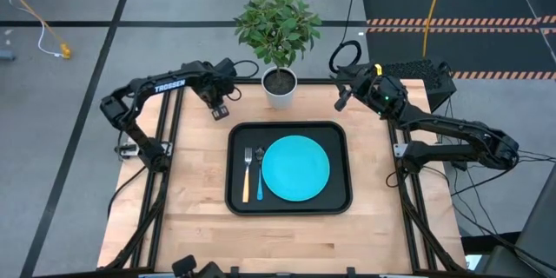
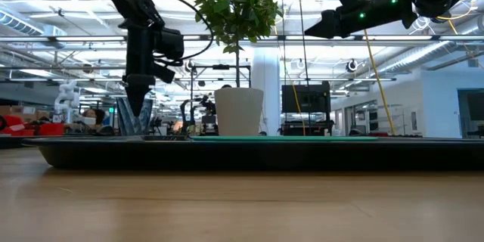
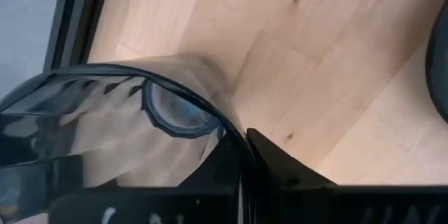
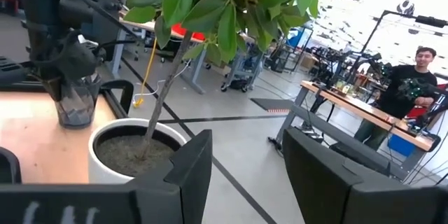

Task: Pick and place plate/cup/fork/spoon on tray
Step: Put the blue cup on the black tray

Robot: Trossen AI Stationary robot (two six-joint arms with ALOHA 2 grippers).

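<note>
The black tray lies mid-table. On it rest the turquoise plate, the orange-handled fork and the blue-handled spoon. The dark translucent cup stands upright on the wood beyond the tray's far left corner. My left gripper points down onto it, shut on its wall. My right gripper hangs open in the air beyond the tray's far right corner, pointing level toward the plant. My left gripper has the cup's wall at the rim pinched between its two fingers, one finger inside the cup and one outside. The fingers come from above, pointing down. The cup stands upright with its base on the table.
A white pot with a leafy green plant stands at the table's far edge between the two grippers, close to the right of the cup. Bare wood lies on either side of the tray and in front of it. A person stands in the room beyond the table.
</note>
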